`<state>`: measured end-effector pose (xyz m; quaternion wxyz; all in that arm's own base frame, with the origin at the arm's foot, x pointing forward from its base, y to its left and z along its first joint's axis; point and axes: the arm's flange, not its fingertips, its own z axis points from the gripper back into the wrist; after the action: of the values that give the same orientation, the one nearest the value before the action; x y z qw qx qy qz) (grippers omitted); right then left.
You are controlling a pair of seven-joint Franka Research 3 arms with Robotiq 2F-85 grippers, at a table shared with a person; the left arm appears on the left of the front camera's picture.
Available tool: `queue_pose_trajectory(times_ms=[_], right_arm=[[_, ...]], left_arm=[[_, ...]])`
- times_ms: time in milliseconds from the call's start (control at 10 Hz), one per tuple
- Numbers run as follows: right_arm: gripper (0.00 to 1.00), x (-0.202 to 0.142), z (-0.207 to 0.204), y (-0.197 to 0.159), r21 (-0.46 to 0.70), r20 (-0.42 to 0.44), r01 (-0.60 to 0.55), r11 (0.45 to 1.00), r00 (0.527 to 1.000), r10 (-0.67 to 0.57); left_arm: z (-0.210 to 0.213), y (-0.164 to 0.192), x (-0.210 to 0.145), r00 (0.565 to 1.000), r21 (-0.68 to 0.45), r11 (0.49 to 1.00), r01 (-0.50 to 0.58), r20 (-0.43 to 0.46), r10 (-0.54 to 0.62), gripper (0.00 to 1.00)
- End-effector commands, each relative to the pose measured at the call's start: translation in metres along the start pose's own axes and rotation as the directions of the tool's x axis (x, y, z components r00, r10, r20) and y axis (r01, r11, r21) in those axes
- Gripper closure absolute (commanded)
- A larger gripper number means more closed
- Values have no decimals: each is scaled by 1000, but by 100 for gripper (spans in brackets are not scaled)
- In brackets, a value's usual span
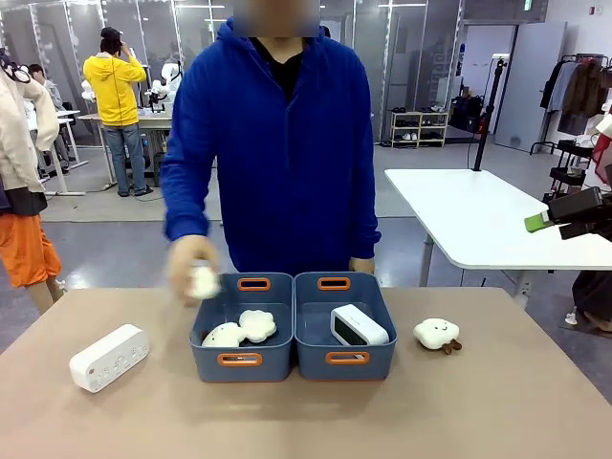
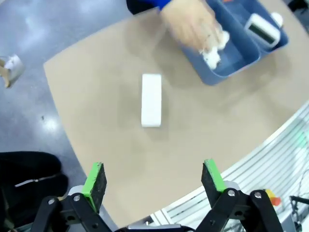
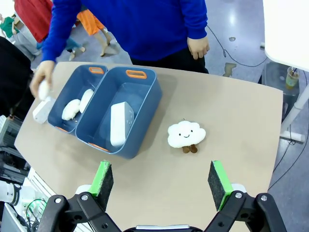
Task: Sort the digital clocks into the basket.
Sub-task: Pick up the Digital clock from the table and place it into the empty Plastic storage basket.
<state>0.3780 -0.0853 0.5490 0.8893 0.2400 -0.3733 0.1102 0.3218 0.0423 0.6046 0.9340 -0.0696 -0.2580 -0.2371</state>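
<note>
Front faces person (image 1: 273, 143) across table (image 1: 306, 421); wrists look down from high; all share basket (image 1: 373, 361).

Clock 1 (image 1: 109, 358): white rounded block, lying on the tabletop at lower left of the front frame, long axis slanted, well apart from the basket (image 1: 378, 361). Clock 2 (image 1: 359, 326): white, dark screen, tilted inside the basket. Basket: blue-grey tub, orange-rimmed handle slots, just right of centre.
</note>
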Motion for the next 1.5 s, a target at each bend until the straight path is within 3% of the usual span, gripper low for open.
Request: queue_pose_trajectory(times_ms=[0,300,1000,1300,1400], right_arm=[[0,1,-1,2,-14,-3,20,1000,1000,-20],[0,1,-1,2,-14,-3,20,1000,1000,-20],[0,1,-1,2,-14,-3,20,1000,1000,-20],[0,1,-1,2,-14,-3,20,1000,1000,-20],[0,1,-1,2,-14,-3,20,1000,1000,-20]], left_arm=[[-60,-11,17,996,6,1000,29,-85,-28,0],[-162,-16,16,982,75,997,31,-191,-16,0],[-281,-6,17,976,67,997,34,-217,-19,0],[-332,3,23,970,127,990,64,-241,-32,0],[-337,2,22,966,93,995,45,-259,-20,58]])
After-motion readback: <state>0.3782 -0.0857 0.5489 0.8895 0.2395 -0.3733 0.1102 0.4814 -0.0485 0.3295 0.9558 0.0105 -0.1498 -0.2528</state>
